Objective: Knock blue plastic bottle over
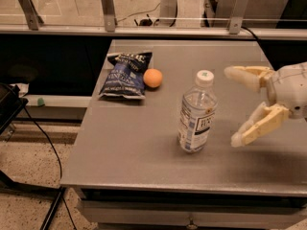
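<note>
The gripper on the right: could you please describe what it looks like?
The gripper, right of the blue plastic bottle, has two pale yellowish, segmented fingers with rounded tips, growing from a rounded off-white housing. No cables or markings show.

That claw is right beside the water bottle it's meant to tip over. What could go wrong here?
The gripper is to the right of the upright blue plastic bottle and open wide, so the bottle might slip between its fingers and slide instead of tipping. If it falls leftward, it could hit the orange or chip bag. Once down, it may roll off the table, whose front edge is close.
</note>
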`<state>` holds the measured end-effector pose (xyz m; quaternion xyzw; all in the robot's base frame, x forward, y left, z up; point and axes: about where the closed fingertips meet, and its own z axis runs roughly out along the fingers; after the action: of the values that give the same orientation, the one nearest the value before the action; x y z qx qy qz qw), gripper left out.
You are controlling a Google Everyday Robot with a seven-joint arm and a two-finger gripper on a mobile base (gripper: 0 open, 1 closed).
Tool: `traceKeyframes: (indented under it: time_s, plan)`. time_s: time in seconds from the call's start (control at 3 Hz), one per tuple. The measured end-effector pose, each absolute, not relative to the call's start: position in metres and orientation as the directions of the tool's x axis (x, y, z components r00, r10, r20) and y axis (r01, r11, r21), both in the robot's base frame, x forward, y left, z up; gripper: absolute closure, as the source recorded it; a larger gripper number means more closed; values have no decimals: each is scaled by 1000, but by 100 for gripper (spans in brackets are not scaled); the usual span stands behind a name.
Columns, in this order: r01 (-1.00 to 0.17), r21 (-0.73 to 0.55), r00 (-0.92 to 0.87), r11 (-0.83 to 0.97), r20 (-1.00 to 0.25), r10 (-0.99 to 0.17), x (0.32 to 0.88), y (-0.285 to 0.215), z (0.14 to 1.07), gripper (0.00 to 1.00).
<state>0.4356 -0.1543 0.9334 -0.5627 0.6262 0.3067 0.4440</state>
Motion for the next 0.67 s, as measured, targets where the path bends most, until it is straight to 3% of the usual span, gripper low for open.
traceKeyframes:
  time_s: [0.67]
  plan:
    - [-991, -72, 31, 112, -945, -327, 432, -103, 917, 0]
